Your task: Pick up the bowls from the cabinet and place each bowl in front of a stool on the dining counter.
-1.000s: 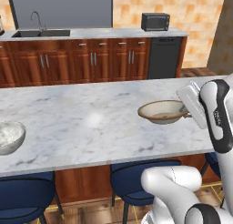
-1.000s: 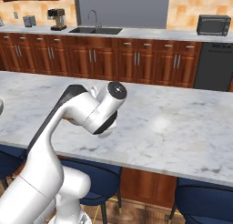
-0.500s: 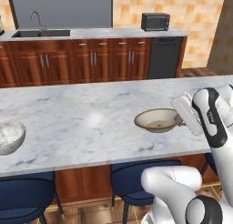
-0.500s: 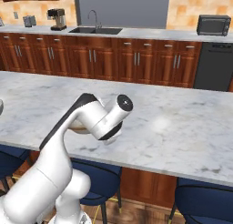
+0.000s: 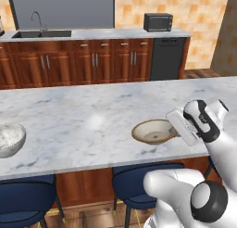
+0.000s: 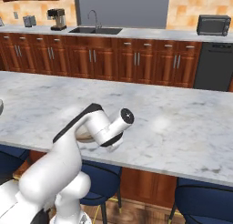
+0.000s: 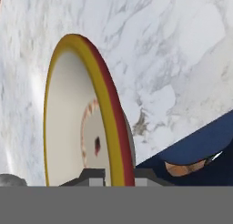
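Observation:
The shallow cream bowl (image 5: 155,131) with its brown rim hangs level, very low over the dining counter (image 5: 83,120) near its front edge. Whether it touches the marble I cannot tell. My gripper (image 5: 177,128) is shut on the bowl's right rim. In the hand view the rim (image 7: 105,118) runs up from between the fingertips (image 7: 92,176), with my gripper (image 7: 113,176) clamped on it. From the right base view my arm hides most of this bowl (image 6: 83,136). The grey-white marbled bowl (image 5: 9,139) stands on the counter's left end. A dark blue stool (image 5: 139,185) sits below the held bowl.
Another blue stool (image 5: 23,199) stands under the marbled bowl. Behind the island runs the wall counter with a sink (image 5: 41,33), a microwave (image 5: 158,22) and a coffee maker (image 6: 57,19). More stools (image 6: 205,202) line the near side.
My gripper has carried the cream bowl down and a little left, toward the counter's front edge. The marbled bowl has stayed put.

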You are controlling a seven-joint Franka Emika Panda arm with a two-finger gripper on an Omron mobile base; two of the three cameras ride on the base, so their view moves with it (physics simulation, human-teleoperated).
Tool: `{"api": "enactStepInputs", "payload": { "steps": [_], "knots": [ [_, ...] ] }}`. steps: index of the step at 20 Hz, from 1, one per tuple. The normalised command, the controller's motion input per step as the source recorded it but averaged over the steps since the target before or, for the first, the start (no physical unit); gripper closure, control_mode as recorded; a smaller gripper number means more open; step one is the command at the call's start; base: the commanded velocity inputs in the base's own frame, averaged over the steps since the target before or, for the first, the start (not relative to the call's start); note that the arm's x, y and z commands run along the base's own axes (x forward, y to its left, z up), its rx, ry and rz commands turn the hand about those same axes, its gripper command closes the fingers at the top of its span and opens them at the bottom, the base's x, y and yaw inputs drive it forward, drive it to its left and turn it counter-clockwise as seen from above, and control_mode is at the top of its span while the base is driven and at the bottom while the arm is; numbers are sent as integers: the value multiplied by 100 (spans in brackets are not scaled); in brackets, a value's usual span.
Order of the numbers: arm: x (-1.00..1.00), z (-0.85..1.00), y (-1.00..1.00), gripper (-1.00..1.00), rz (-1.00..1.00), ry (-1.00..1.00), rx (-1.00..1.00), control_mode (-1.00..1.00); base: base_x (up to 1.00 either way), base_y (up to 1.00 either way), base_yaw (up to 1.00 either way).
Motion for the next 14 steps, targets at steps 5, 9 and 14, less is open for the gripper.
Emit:
{"api": "enactStepInputs", "payload": {
  "steps": [5, 9, 14],
  "knots": [
    [44, -46, 0, 100, 8, 0, 1, -100, 0, 0, 0],
    [46, -39, -3, 100, 8, 0, 3, -100, 0, 0, 0],
    [43, -35, -8, 100, 8, 0, 5, -100, 0, 0, 0]
  ]
}}
